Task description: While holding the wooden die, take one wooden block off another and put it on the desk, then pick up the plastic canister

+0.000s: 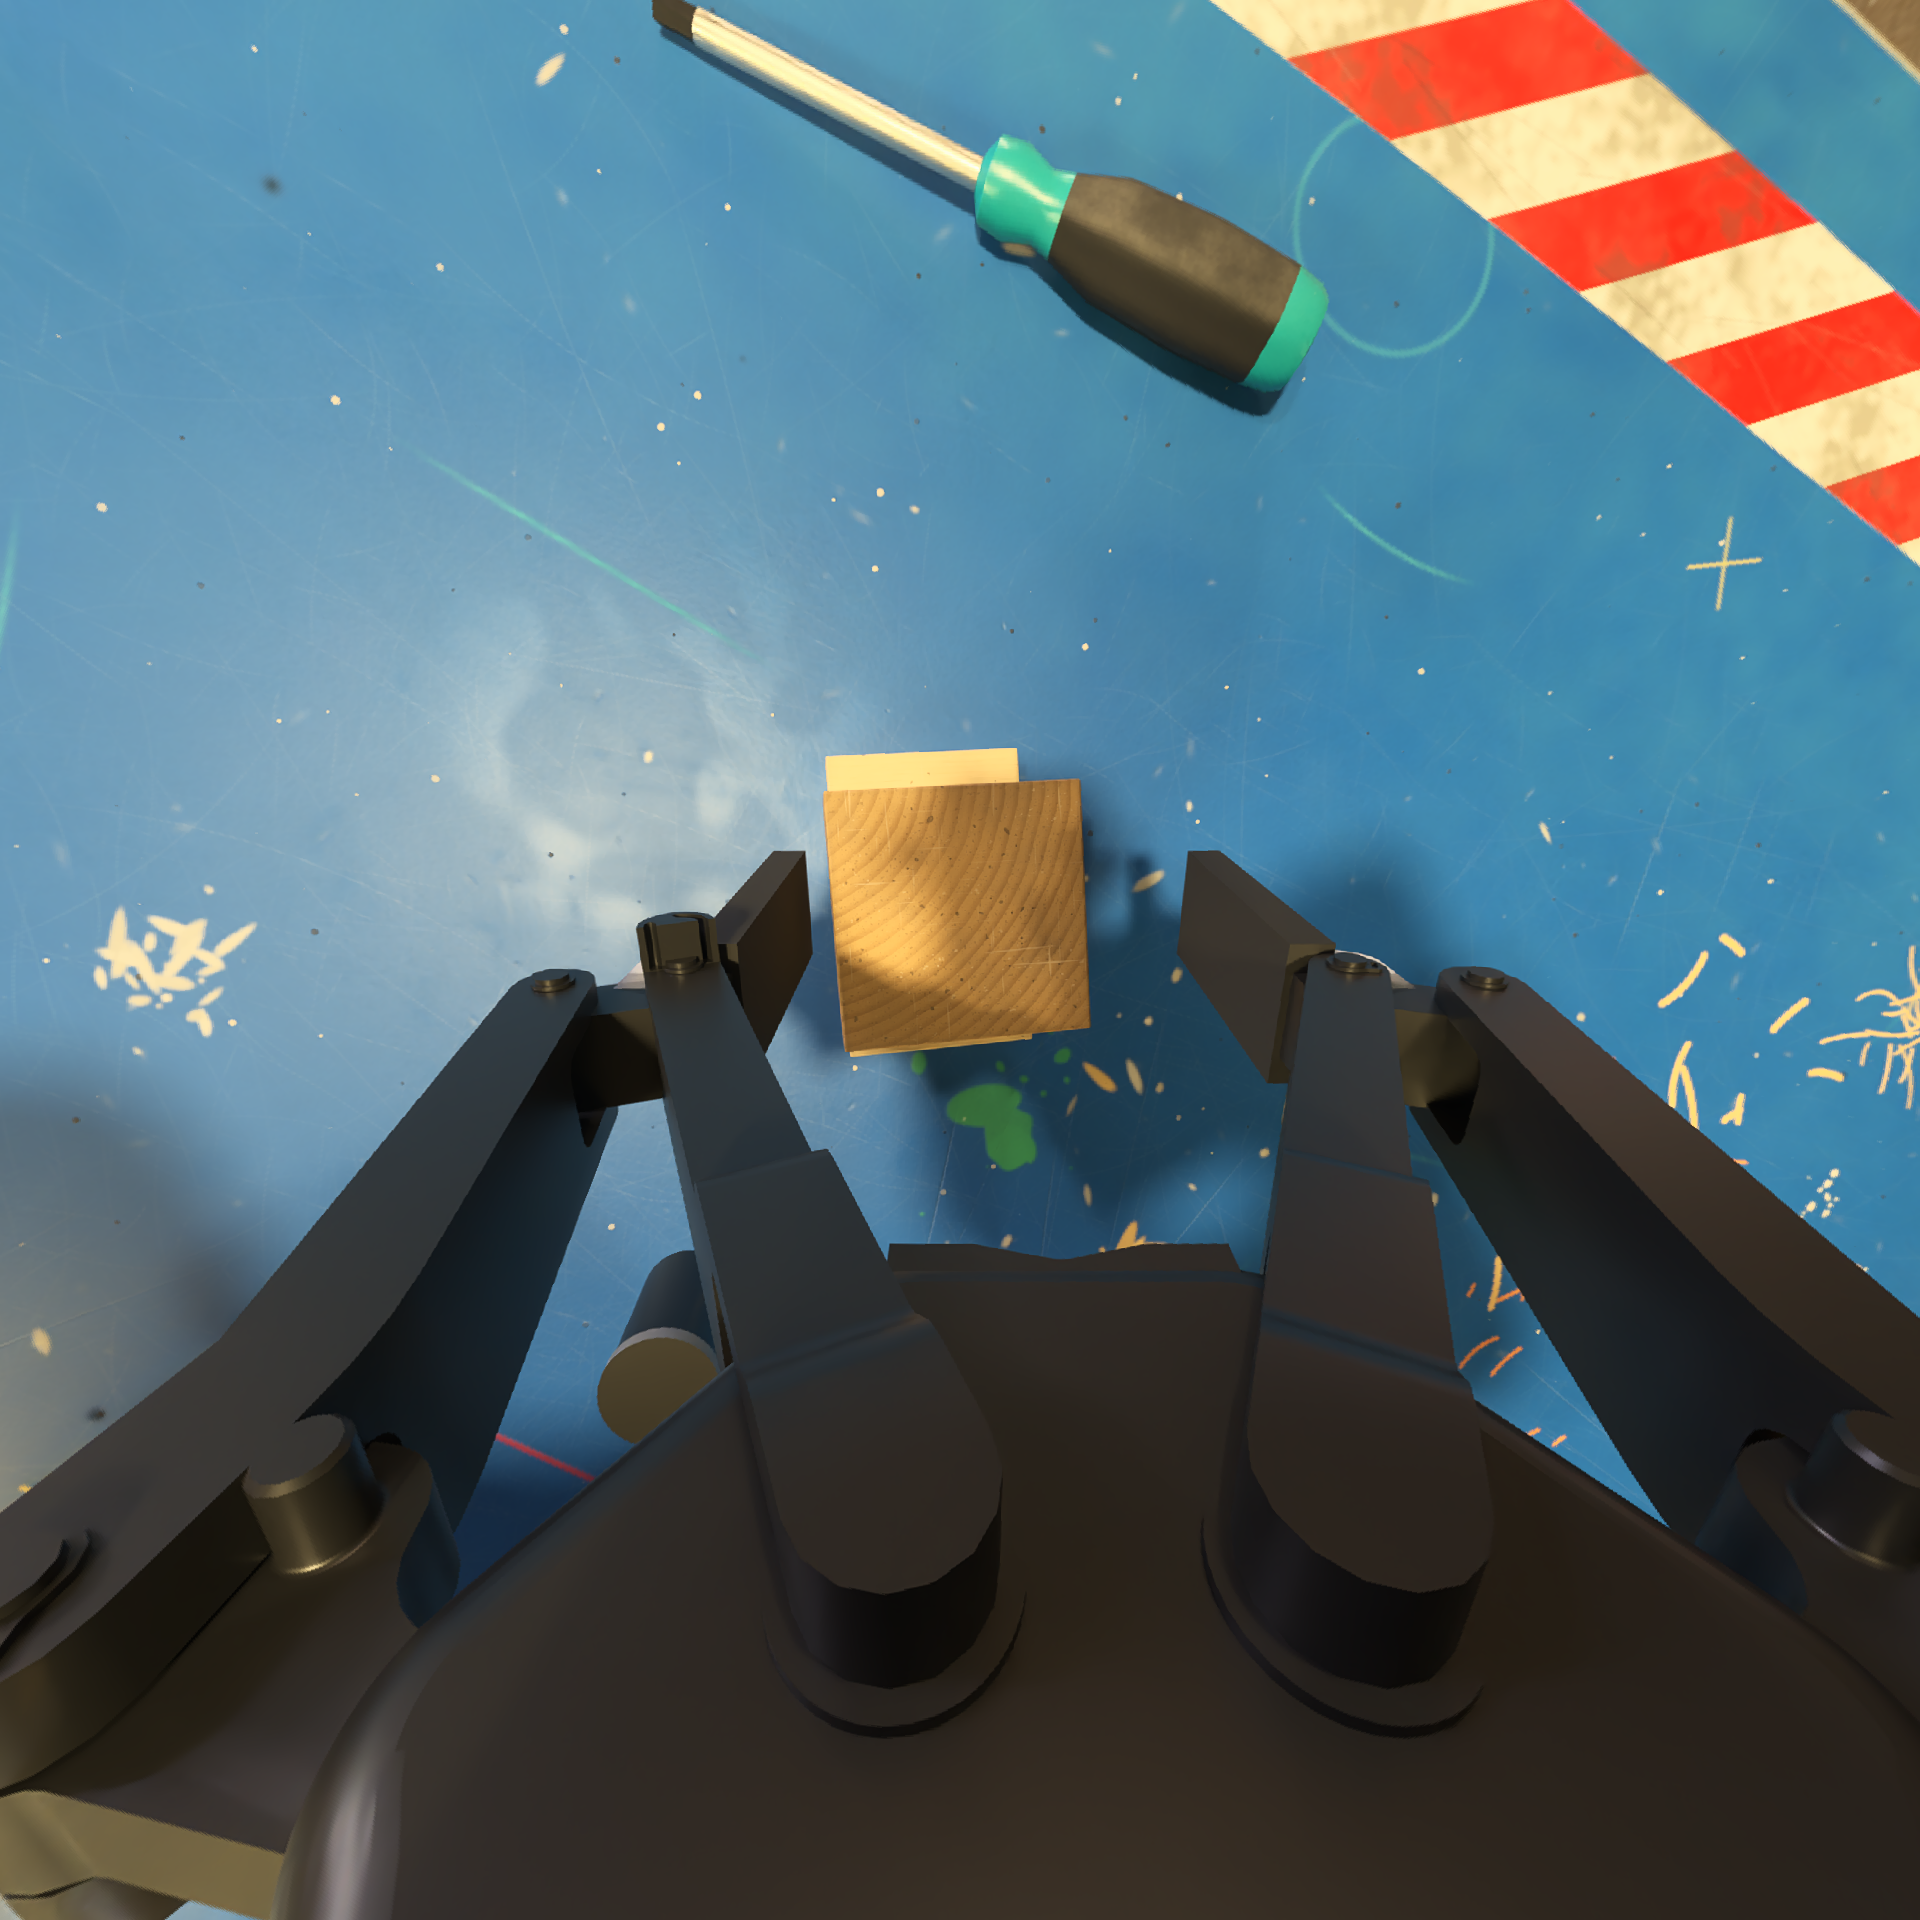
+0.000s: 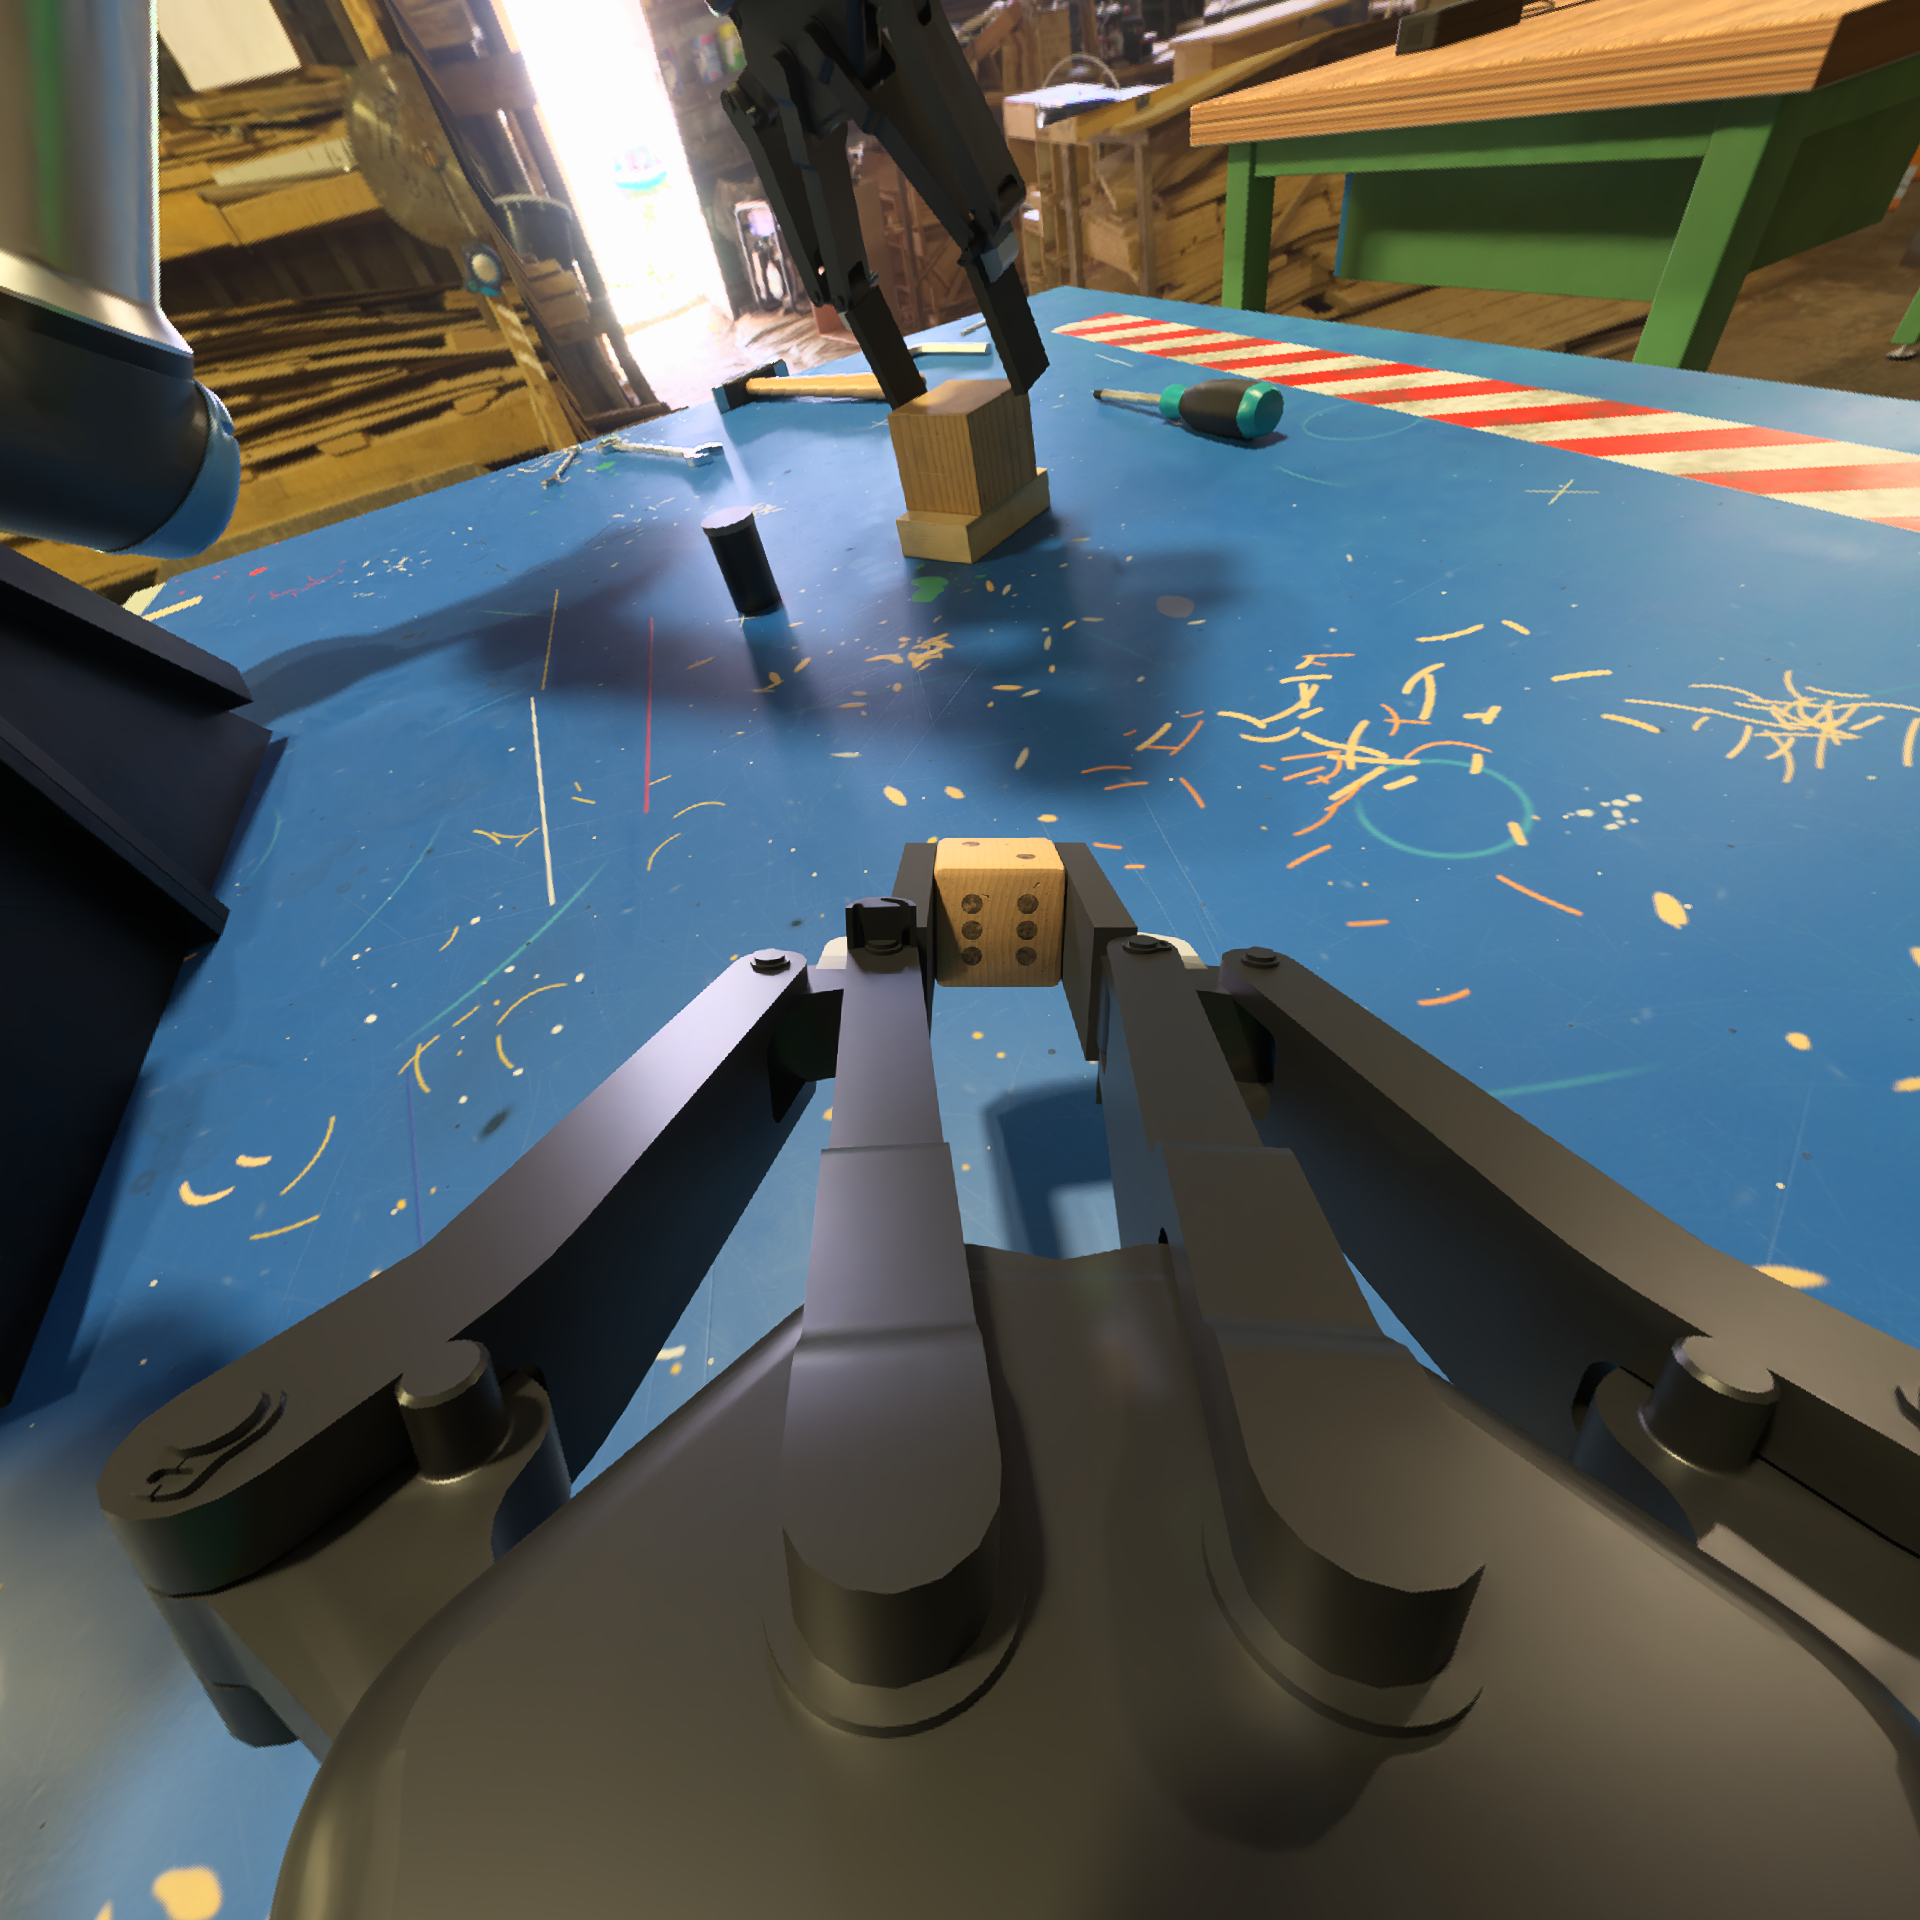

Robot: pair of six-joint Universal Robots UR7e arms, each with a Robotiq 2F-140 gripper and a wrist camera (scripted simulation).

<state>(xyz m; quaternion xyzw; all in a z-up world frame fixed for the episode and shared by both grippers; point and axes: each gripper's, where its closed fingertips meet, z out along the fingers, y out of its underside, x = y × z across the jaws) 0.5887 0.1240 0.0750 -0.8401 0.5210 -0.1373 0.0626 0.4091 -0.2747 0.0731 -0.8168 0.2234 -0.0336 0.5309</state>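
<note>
Upper block (image 1: 956, 914) between open left tool (image 1: 995, 940) fingers

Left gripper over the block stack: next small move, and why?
Probably close the left gripper on the darker upper wooden block. Its fingers are open and already flank that block, which sits on the paler, flatter wooden block, so a lift cannot start until it is gripped. The right gripper is shut on the wooden die, so that hold needs no change.

Left looks steeply down; right, perhaps low, shares stacked blocks (image 2: 968, 473).
</note>
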